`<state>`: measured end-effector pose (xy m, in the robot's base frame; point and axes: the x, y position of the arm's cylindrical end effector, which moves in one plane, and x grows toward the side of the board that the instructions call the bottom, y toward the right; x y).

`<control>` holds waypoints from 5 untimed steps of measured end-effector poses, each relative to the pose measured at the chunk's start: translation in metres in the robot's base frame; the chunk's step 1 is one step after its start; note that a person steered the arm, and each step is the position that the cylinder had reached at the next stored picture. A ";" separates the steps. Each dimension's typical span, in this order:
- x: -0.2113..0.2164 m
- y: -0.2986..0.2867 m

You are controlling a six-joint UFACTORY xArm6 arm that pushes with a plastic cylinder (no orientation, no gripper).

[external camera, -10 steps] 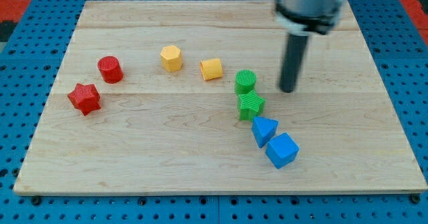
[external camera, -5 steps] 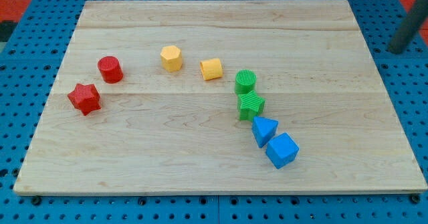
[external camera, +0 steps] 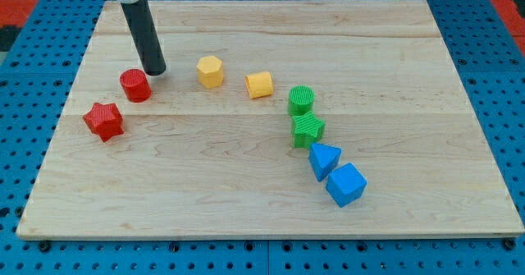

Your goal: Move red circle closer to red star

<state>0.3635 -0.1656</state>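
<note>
Under my tip: the wooden board point(external camera: 246, 217) takes up nearly the whole view, with a blue pegboard point(external camera: 25, 103) showing round its edges.
Rod: dark and straight, it comes down from the view's top left; there is no jaw or clamp on it to spread or press, only the blunt end.
My tip point(external camera: 154, 71): it sits on the board just beside the red circle point(external camera: 135, 85), on that block's upper-right side; whether it touches the block I cannot tell.
Red circle: lies just down and to the view's left of my tip.
Red star point(external camera: 103, 120): further down and left along the same line, near the red circle but apart from it, a strip of bare wood between them.
Progress: the gap is not closed, so I judge the push is about to start; my tip stands on the side opposite the star, which suits a shove down and left.
Left to do: slide the red circle toward the red star.
Other blocks: to the view's right of my tip, a yellow hexagon point(external camera: 210, 71) and a second yellow block point(external camera: 259, 84); well apart, further right and lower, a green circle point(external camera: 301, 99), green star point(external camera: 308, 130), blue triangle point(external camera: 324, 159) and blue cube point(external camera: 345, 184).
</note>
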 end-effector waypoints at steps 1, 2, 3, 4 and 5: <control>0.017 -0.026; 0.002 -0.038; 0.038 -0.038; 0.045 -0.065; 0.083 -0.074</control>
